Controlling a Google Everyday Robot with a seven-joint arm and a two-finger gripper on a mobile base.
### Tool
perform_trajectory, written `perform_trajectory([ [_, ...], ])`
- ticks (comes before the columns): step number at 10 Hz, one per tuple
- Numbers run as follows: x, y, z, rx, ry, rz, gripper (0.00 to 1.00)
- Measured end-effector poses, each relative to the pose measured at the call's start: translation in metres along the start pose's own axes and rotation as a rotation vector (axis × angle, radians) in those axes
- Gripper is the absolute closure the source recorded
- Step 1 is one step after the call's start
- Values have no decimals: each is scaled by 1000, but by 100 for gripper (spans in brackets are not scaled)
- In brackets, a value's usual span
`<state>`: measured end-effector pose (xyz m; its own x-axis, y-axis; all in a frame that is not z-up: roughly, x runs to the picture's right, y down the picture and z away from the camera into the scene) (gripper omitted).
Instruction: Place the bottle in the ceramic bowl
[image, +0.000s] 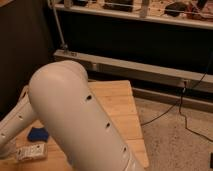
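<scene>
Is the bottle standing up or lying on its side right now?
Lying on its side: the bottle rests flat on the table, just below the sponge. The gripper is out of view, past the arm.

Light wooden table (120, 107) stands on speckled grey floor (175, 142). Behind it, a grey metal rail (135, 70) runs beneath a dark panel (140, 40), cluttered shelf (150, 14) above. Black cable (180, 107) trails down at right

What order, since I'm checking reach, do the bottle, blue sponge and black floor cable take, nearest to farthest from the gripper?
The gripper is out of view, past the forearm at lower left; judged from there:
1. bottle, lower left.
2. blue sponge, just behind the bottle; those two are nearly tied.
3. black cable, on the floor, far right.
</scene>
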<state>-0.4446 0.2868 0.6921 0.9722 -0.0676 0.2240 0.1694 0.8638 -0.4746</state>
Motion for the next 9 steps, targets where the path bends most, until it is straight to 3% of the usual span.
perform_trajectory([
  [4, 17, 1, 18, -16, 60, 4, 38],
  [9, 26, 9, 21, -30, 89, -13, 87],
])
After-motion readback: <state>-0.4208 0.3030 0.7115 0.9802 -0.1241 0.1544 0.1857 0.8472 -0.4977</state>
